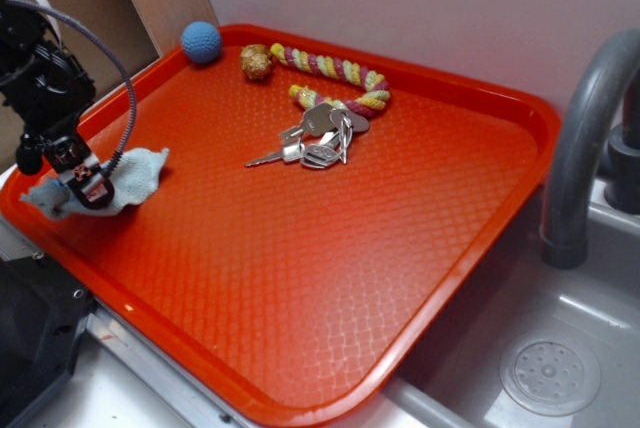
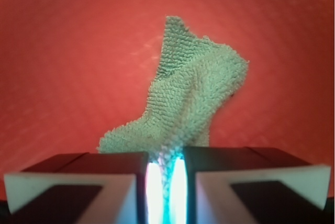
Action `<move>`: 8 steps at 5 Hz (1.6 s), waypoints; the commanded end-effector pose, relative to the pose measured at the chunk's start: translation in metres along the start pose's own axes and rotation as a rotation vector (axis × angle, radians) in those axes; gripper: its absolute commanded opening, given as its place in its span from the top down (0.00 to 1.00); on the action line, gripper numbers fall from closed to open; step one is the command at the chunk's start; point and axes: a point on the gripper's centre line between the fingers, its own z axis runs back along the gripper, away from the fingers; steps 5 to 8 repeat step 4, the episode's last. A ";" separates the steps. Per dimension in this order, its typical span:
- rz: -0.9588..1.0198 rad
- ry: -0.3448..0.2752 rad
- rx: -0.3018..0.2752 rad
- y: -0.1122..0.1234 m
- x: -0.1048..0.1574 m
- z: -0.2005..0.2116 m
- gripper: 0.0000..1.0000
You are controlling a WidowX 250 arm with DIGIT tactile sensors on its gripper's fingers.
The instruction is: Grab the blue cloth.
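The gripper (image 1: 88, 184) is pinching the cloth (image 1: 135, 176) at the tray's (image 1: 420, 278) left edge, jaws nearly closed on a thin fold (the wrist view is blurring the contact). It is probably holding little fabric, so lifting could let it slip.

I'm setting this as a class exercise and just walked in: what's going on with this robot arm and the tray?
The gripper at the red tray's left edge is shut on the blue cloth. In the wrist view a fold of the cloth is pinched between the fingers, the rest spreading onto the tray. The keys, rope toy and blue ball lie untouched further back.
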 end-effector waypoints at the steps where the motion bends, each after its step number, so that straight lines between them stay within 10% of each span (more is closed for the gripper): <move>1: 0.100 -0.131 -0.049 -0.033 0.052 0.085 1.00; 2: 0.130 -0.175 -0.144 -0.052 0.073 0.137 1.00; 4: 0.168 -0.135 -0.122 -0.054 0.091 0.236 1.00; 8: 0.168 -0.135 -0.122 -0.054 0.091 0.236 1.00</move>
